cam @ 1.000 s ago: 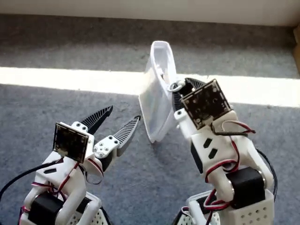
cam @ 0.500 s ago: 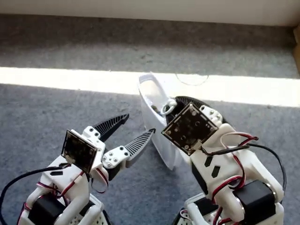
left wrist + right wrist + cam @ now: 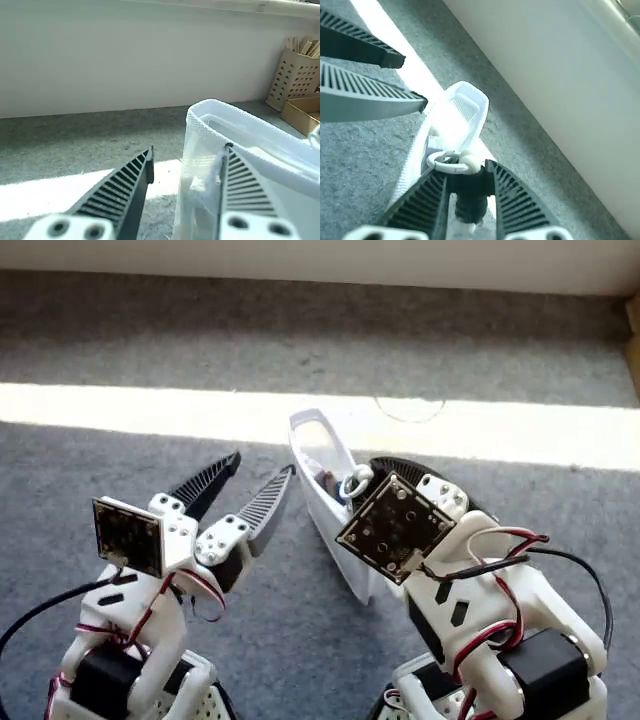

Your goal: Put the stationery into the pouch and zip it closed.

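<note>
**Setting.** An indoor room, likely a home or small office workspace. A tabletop (image 3: 120, 330) covered in grey carpet-like fabric runs up to a plain white wall (image 3: 125, 55). At the upper right of the left wrist view, a perforated beige holder (image 3: 296, 80) of wooden sticks (image 3: 306, 47) stands beside an open cardboard box (image 3: 305, 115). A band of sunlight (image 3: 130, 408) crosses the fabric.

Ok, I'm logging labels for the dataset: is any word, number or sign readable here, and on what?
None to read. The pouch is plain white. The left gripper and right gripper carry no visible print. The wooden holder has only triangle cut-outs.
</note>
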`<state>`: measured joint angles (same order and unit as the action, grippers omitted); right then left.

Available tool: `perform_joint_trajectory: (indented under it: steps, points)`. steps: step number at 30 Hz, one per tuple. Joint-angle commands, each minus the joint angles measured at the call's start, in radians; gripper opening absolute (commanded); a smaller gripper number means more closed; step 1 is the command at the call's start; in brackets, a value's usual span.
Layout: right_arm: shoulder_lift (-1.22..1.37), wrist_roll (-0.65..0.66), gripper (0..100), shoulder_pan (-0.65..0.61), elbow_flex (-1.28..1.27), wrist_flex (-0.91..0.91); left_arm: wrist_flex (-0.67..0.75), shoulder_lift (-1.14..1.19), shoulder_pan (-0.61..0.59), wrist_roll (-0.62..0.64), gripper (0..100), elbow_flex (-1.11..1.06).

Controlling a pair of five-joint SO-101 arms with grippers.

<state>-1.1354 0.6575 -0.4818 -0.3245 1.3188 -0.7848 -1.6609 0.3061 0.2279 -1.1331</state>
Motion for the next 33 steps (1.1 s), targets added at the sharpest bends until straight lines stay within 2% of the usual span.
perform_joint_trajectory:
  steps: [1, 4, 7, 10, 14, 23, 30, 33]
  points:
    - [-0.007, 0.008, 0.5, -0.010, 0.064, 0.002, 0.170, 0.007, -0.028, 0.015, 18, -0.076]
    - [-0.007, 0.008, 0.5, -0.010, 0.061, 0.004, 0.258, 0.007, -0.012, 0.015, 17, -0.105]
    - [-0.012, 0.008, 0.5, -0.010, 0.062, 0.008, 0.285, 0.007, 0.053, 0.008, 16, -0.101]
    - [-0.013, 0.014, 0.5, -0.036, 0.068, 0.058, 0.310, 0.010, 0.163, -0.101, 14, -0.097]
    - [-0.013, 0.012, 0.5, -0.068, 0.140, 0.176, 0.345, 0.077, 0.255, -0.181, 11, -0.094]
    - [-0.015, 0.005, 0.5, -0.062, 0.308, 0.427, 0.399, 0.348, 0.394, -0.184, 11, -0.019]
    - [-0.150, 0.012, 0.5, 0.105, 0.297, 0.412, 0.397, 0.504, 0.475, -0.186, 11, 0.101]
    - [-0.199, 0.011, 0.5, 0.133, 0.257, 0.426, 0.397, 0.585, 0.518, -0.245, 11, 0.143]
